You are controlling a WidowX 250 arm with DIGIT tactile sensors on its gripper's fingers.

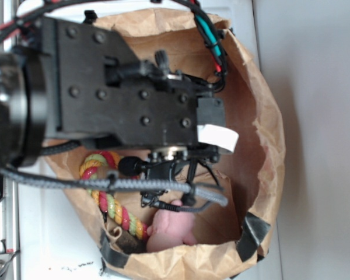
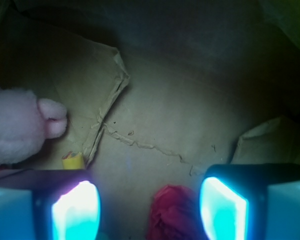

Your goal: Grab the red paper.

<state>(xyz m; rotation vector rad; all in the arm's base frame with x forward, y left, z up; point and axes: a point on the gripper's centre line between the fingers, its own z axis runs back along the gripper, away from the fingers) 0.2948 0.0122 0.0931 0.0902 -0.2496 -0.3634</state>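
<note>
We're looking down from outside at the brown paper bag [image 1: 262, 116], and the black arm body [image 1: 122, 87] fills most of its mouth, reaching down into it with cables [image 1: 134, 184] draped across. From here we can pick out the red-yellow-green rope toy [image 1: 108, 195] curling along the bag's left side and the pale pink plush [image 1: 169, 230] tucked low near the front edge, beside a patch of black tape [image 1: 252, 232]. The fingertips themselves are hidden from this angle under the arm's own hardware, and we see no red paper here at all.

Switch to the wrist camera and there it is: the red paper [image 2: 172, 212], crumpled and creased, sitting on the bag floor [image 2: 180, 115] right at the bottom of the frame. It lies between the two glowing fingers [image 2: 75, 210], nearer the right one. The gripper [image 2: 149, 212] stands wide apart, nothing clamped; we can't tell whether either pad touches the paper. Off to the left the pink plush pokes in, and a small yellow bit [image 2: 73, 160] lies by a torn paper fold [image 2: 107, 112]. The camera points down onto the creased brown floor, dim and shadowed toward the top.
</note>
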